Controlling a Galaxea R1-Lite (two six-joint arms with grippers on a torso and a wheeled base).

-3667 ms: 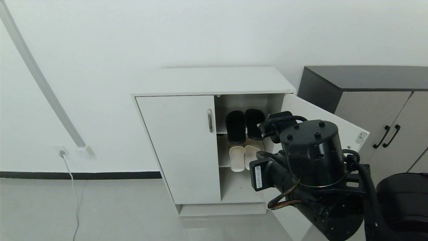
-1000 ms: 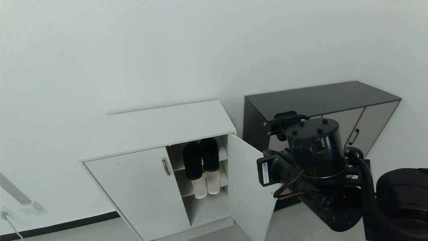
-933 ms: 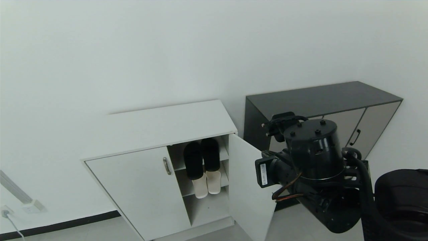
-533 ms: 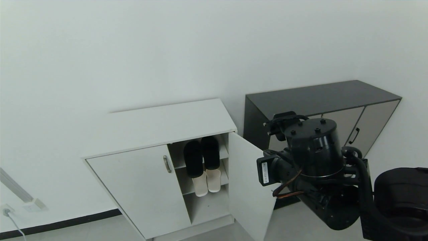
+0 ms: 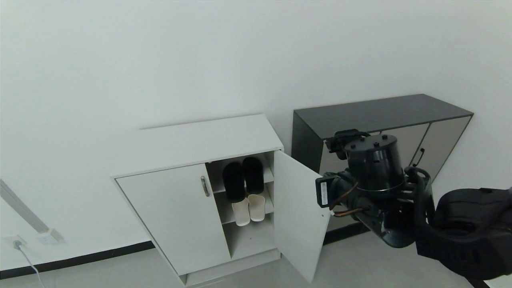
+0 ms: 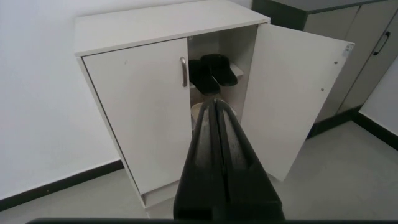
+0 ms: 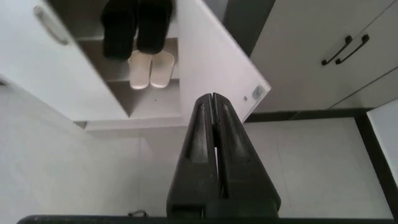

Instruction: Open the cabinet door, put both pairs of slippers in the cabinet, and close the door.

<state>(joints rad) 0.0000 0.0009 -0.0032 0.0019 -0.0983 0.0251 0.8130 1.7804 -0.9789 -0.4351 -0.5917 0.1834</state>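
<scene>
Head view: a white cabinet [image 5: 208,140] stands against the far wall, its left door [image 5: 176,216] closed and bearing a vertical metal handle [image 5: 205,186] at its inner edge, its right door [image 5: 300,216] swung out toward the near right. Within the open right half, a pair of black slippers [image 5: 243,180] lies side by side on the upper shelf, and a pair of cream slippers [image 5: 250,208] lies side by side on the shelf directly below. A dark cabinet [image 5: 380,110] with closed doors stands just to the right of the white one. The right arm [image 5: 372,176] occupies the near right, beside the free edge of the open door. At the far left, a wall socket [image 5: 16,241] carries a cable [image 5: 32,268] that hangs to the floor [image 5: 360,264]. Left wrist view: the left gripper [image 6: 216,104] is clenched, fingers pressed together on nothing, and points at the middle of the cabinet from well apart. Right wrist view: the right gripper [image 7: 212,99] is likewise clenched and empty, and points toward the lower edge of the open door; whether it touches the door cannot be told.
</scene>
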